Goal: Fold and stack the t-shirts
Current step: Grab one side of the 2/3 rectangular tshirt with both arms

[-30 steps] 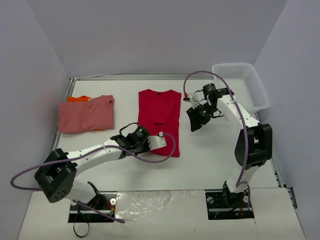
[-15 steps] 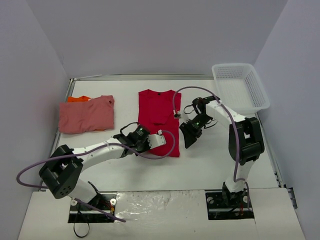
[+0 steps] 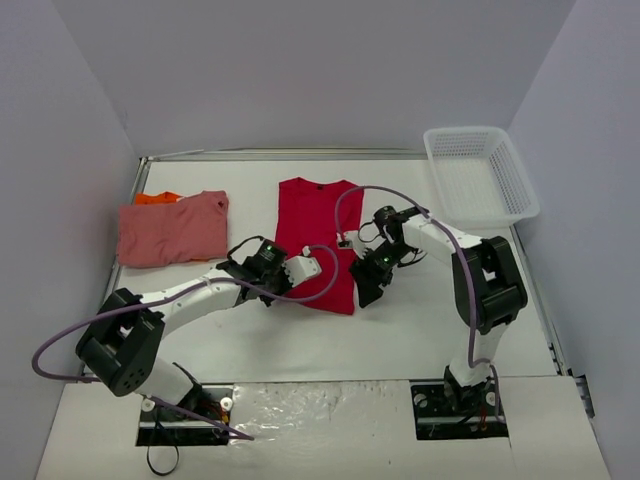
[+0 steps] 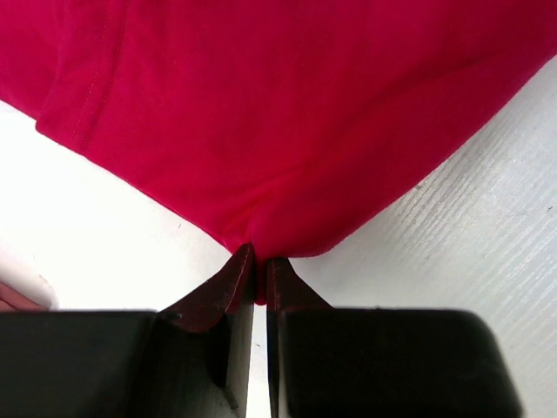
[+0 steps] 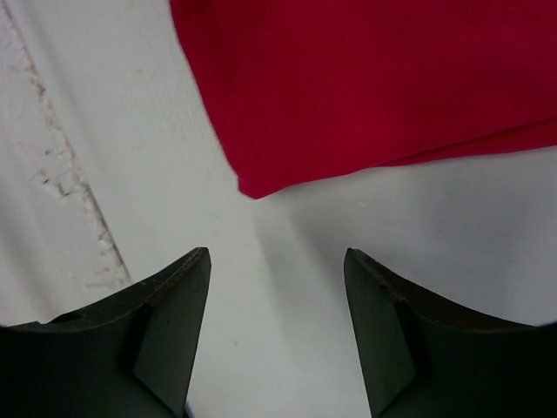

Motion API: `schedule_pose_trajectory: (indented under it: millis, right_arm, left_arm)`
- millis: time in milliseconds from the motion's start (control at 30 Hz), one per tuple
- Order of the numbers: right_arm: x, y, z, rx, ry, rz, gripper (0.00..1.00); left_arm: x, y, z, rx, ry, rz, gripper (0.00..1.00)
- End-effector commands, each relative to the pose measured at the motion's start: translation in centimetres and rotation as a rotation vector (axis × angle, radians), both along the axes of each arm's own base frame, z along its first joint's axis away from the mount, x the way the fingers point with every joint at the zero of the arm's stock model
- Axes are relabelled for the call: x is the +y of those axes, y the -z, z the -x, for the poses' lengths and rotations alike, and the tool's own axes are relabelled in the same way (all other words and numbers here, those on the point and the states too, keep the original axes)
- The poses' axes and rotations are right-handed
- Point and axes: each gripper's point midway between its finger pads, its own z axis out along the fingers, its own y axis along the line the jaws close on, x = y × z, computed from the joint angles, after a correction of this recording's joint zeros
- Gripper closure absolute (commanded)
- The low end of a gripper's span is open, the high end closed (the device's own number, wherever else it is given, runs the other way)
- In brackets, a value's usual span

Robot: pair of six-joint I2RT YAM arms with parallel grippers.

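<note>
A bright red t-shirt [image 3: 318, 235] lies flat at the table's middle, collar toward the back. My left gripper [image 3: 282, 283] is shut on its near left corner; in the left wrist view the red cloth [image 4: 287, 131] is pinched between the jaws of the left gripper [image 4: 258, 261]. My right gripper [image 3: 360, 292] stands open just off the near right corner. In the right wrist view that corner [image 5: 254, 185] lies ahead of the right gripper [image 5: 277, 261], untouched. A folded salmon pink t-shirt [image 3: 170, 232] rests at the left on an orange one [image 3: 157, 197], which only peeks out.
A white mesh basket [image 3: 482, 178] stands at the back right corner. The white table [image 3: 420, 330] shows bare between the red shirt and the arm bases. Purple cables loop over both arms near the shirt.
My right gripper came down and left from the back right to the shirt's near right corner and opened wider. My left gripper shifted slightly left, still holding its corner.
</note>
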Motion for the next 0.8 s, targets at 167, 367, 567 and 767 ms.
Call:
schedule_pose_trajectory:
  millis: [167,367,567,767]
  right_arm:
    - [-0.2,-4.1,-10.1,-0.44,0.277,0.112,0.05]
    - [-1.1,-4.9,-11.8,-0.475,0.327,0.142,0.0]
    - [-0.4,-5.1,-9.2,-0.333,0.263,-0.02,0.02]
    - [-1.5,-4.8,-7.4,-0.58,0.158,0.089,0.05]
  left_arm:
    - [-1.3,-1.5,-0.4,0.027,0.002,0.067,0.98]
    - [-1.4,-1.5,-0.3,0.033,0.002,0.072,0.98]
    - [-1.3,-1.4,-0.4,0.042,-0.007,0.076,0.98]
    - [-1.0,-1.7,-0.7,0.065,-0.036,0.116,0.98]
